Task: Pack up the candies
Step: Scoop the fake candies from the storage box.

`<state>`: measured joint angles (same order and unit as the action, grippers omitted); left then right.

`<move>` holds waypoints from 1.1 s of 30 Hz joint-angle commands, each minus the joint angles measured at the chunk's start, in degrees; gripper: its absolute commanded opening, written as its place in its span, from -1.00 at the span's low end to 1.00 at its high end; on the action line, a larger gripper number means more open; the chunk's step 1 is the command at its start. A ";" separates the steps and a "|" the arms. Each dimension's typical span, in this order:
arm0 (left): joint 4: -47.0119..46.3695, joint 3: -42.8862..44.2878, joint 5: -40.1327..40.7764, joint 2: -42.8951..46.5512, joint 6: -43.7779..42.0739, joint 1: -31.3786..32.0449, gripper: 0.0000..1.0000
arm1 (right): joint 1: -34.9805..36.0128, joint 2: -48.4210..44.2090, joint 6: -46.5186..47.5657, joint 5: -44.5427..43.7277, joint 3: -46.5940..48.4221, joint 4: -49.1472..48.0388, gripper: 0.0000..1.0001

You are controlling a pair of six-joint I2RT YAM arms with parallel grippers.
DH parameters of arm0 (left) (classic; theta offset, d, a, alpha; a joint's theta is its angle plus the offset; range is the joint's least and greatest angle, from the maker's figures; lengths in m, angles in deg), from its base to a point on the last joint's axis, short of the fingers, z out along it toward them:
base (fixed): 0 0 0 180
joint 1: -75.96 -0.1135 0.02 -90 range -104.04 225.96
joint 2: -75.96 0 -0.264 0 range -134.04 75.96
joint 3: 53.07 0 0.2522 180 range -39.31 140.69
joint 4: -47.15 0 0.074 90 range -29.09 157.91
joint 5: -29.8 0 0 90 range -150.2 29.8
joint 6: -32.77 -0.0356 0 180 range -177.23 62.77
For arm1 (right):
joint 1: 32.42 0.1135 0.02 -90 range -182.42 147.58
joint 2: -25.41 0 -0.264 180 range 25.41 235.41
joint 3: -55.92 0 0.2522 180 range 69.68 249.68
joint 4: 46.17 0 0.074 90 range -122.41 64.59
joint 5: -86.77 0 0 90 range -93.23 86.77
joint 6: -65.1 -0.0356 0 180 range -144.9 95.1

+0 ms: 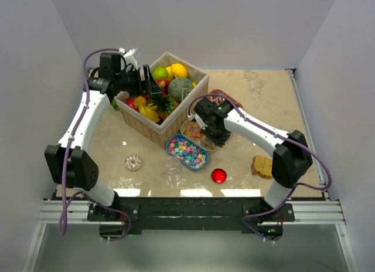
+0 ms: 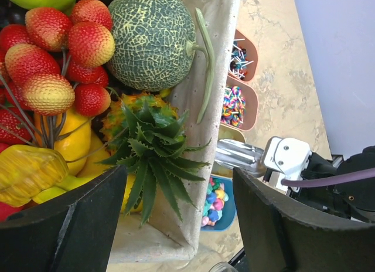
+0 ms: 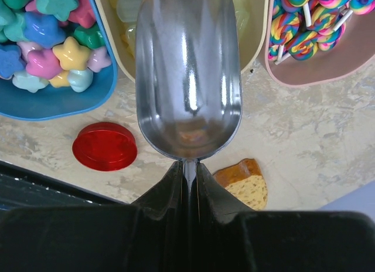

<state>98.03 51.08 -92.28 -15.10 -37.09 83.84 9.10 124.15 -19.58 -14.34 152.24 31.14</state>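
1. The right gripper [image 3: 188, 172] is clamped tight on the thin handle of a metal scoop [image 3: 187, 78], with the bowl pointing away from the wrist.
2. The front of the scoop reaches over a cream tray [image 3: 253, 43] of yellow gummies [image 3: 125, 7]; the back of its bowl hangs above bare marbled table [image 1: 275, 102].
3. Left of the scoop in the wrist view, the pastel star candies [image 3: 53, 43] fill a blue tray [image 3: 53, 105]; right of it, the rainbow lollipops [image 3: 304, 14] lie in a brownish-pink tray [image 3: 328, 67].
4. From above, those trays line up just beside the wicker basket [image 1: 149, 128], on its right-hand side.
5. The left gripper [image 2: 176, 225] hangs over the basket, fingers spread wide and holding nothing.
6. Under it sit toy fruit: a netted melon [image 2: 152, 37], strawberries [image 2: 58, 49] and a pineapple [image 2: 149, 143].
7. A red disc [image 3: 105, 146] and a piece of toast [image 3: 243, 184] lie on the table near the scoop's handle.
8. A clear jar [image 1: 173, 168] stands close by the blue tray, with a sprinkled doughnut [image 1: 133, 162] further left.
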 commanded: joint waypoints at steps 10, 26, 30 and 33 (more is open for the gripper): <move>-0.56 2.07 2.81 -0.43 -1.07 -0.15 0.55 | -0.65 -2.77 2.94 0.92 -4.17 -1.93 -1.00; -1.00 -3.81 6.67 3.00 -1.68 -0.15 0.52 | -0.74 6.29 7.50 -0.14 0.93 -9.40 -1.00; -0.91 -4.96 6.76 3.35 -1.60 -0.15 0.48 | -0.74 7.43 9.70 1.09 1.63 -12.04 -1.00; -1.09 -5.57 6.76 3.88 -1.51 -0.15 0.47 | -1.00 8.05 11.02 1.97 1.28 -14.67 -1.00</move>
<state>98.38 46.05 -86.00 -14.43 -37.35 83.84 8.38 131.40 -12.37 -14.93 151.59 22.22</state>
